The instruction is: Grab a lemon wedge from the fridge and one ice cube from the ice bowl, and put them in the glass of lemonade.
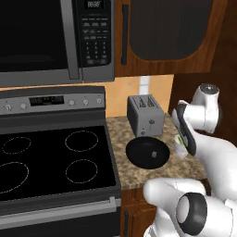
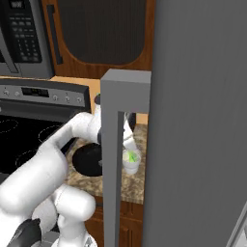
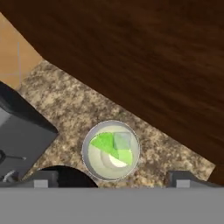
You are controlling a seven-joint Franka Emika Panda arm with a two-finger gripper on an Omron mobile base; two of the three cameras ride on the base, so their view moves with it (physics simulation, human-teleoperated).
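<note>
The glass of lemonade (image 3: 110,151) stands on the speckled counter, straight below my hand. Inside it lies the yellow-green lemon wedge (image 3: 106,144), with a pale translucent ice cube (image 3: 123,141) resting partly on it. My gripper (image 3: 113,179) is open above the glass, its tips wide apart on either side with nothing between them. From the right base view the glass (image 2: 131,163) shows beside the fridge (image 2: 198,125) door edge, the wedge (image 2: 131,157) green inside it. The black ice bowl (image 1: 147,152) sits left of the glass (image 1: 180,148), which my forearm partly hides.
A silver toaster (image 1: 146,115) stands behind the bowl against the wall. The black stove top (image 1: 51,159) lies to the left, with the microwave (image 1: 55,37) above it. The open grey fridge door (image 2: 116,144) stands close in front of the counter's right end.
</note>
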